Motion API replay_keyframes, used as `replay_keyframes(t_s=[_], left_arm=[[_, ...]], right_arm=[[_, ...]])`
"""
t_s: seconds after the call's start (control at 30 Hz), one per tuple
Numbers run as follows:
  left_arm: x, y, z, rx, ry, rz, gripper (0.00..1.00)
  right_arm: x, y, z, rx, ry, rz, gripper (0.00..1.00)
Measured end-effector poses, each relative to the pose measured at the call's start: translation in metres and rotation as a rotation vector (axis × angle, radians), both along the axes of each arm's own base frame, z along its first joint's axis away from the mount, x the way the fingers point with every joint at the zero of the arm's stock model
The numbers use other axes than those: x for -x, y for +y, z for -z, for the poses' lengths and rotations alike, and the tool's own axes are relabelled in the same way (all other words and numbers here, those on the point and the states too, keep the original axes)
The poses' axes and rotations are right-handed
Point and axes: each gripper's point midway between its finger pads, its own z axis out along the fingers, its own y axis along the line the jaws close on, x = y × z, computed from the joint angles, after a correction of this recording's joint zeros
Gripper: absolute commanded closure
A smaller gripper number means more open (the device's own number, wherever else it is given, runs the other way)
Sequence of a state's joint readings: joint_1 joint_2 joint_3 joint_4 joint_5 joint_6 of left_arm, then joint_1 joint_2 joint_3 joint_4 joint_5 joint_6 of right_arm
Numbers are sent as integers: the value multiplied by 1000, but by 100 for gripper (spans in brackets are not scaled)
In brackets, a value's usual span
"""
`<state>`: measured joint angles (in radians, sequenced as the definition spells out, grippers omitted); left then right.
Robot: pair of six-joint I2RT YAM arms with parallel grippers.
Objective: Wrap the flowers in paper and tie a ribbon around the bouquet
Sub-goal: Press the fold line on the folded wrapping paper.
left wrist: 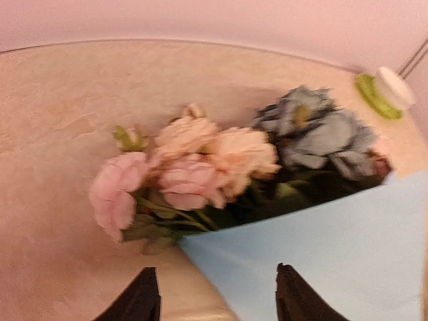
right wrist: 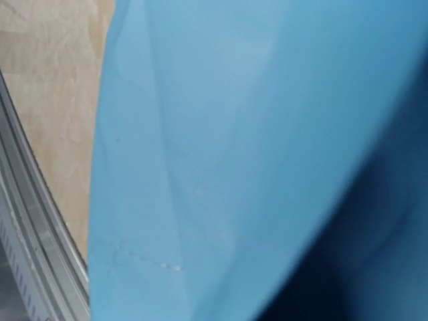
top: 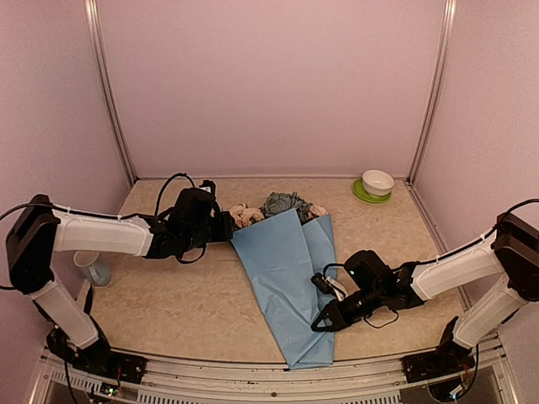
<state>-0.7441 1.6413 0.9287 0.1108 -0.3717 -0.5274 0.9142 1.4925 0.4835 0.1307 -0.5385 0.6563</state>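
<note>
The flowers (top: 278, 206) lie at the back middle of the table, pink blooms (left wrist: 194, 164) to the left of blue-grey blooms (left wrist: 317, 130). The light blue paper (top: 290, 278) is folded over their stems into a long cone that reaches the front edge. My left gripper (top: 226, 225) hovers open at the paper's upper left corner (left wrist: 321, 247), its dark fingertips (left wrist: 144, 297) apart and holding nothing. At the paper's right edge my right gripper (top: 322, 322) is shut on it. Blue paper (right wrist: 221, 147) fills the right wrist view and hides the fingers. The ribbon is out of view.
A white bowl on a green saucer (top: 376, 185) stands at the back right corner. A clear plastic cup (top: 93, 268) sits by the left arm. A metal rail (right wrist: 33, 234) runs along the table's front edge, and pink walls close in three sides.
</note>
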Motion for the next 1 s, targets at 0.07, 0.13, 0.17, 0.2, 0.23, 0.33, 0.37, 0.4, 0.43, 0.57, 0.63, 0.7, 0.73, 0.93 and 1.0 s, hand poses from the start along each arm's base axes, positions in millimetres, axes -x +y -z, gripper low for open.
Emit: replay_keyframes(t_s=[0.07,0.13,0.17,0.2,0.23,0.33,0.37,0.4,0.43,0.57,0.63,0.7,0.73,0.93,1.0], left_arm=[[26,-25,-24,46,-37,83,71],[55,-53,-27,87,-27,188,80],[70,-67,-21,96,-7,250,82],[85,-79,-8,96,28,301,83],[96,-85,5,87,61,339,84],[126,-97,57,38,194,431,85],[132,-98,73,19,233,447,85],[136,-99,88,1,269,457,85],[138,-98,96,-9,289,462,86],[131,-98,108,-1,325,452,87],[117,-89,110,16,333,409,87],[102,-76,110,38,332,360,86],[94,-70,110,51,329,337,87],[54,-32,109,77,307,197,85],[39,-14,109,72,297,136,86]], right_arm=[[0,0,0,-1,0,0,100],[0,0,0,-2,0,0,100],[0,1,0,0,1,0,100],[0,1,1,1,2,0,100],[0,1,2,2,3,-1,100],[0,2,2,-2,6,-6,100],[0,3,2,-3,9,-8,100],[0,4,2,-6,10,-10,100],[0,4,2,-7,10,-11,100],[0,4,2,-8,10,-13,100],[0,4,2,-8,9,-14,100],[0,4,2,-8,8,-15,100],[0,4,2,-8,8,-15,100],[0,4,2,-8,6,-17,100],[0,4,2,-8,6,-17,100]])
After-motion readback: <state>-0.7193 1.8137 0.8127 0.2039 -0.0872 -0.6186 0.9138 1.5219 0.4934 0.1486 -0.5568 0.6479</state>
